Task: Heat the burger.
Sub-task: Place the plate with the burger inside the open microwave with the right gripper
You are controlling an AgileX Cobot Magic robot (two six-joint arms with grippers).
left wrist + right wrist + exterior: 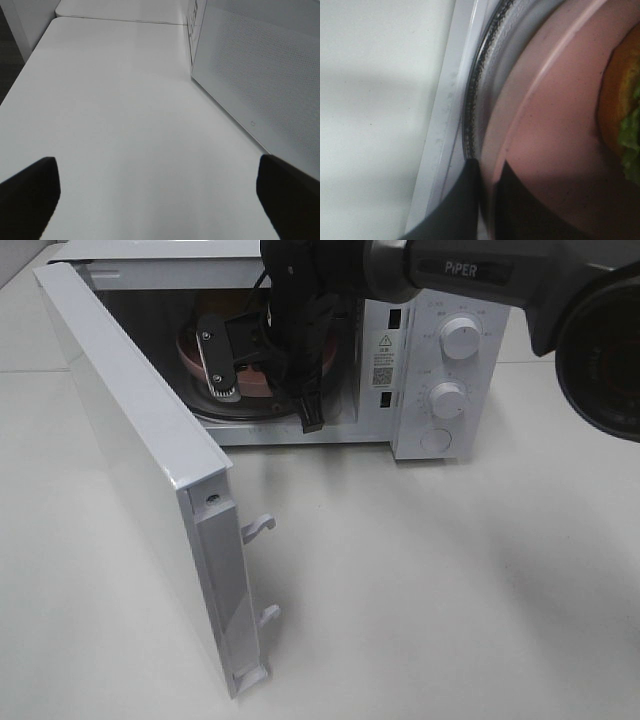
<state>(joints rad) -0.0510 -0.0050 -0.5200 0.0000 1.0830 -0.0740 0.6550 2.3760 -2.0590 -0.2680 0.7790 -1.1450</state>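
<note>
1 arm is nearest: the right end effector (487,175) is clenching the plate (555,150) rim inside the microwave (440,360), the burger (620,115) sitting on it further in; the left end effector (157,195) is hanging released outside.

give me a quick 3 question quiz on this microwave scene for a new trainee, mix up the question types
1. True or false: the microwave door stands open.
2. The right end effector is shut on: A) the rim of the pink plate under the burger; B) a control dial; C) the door latch.
3. Fill in: the left end effector, over the table, has its jaws ____.
Key: 1 true; 2 A; 3 open.
</note>
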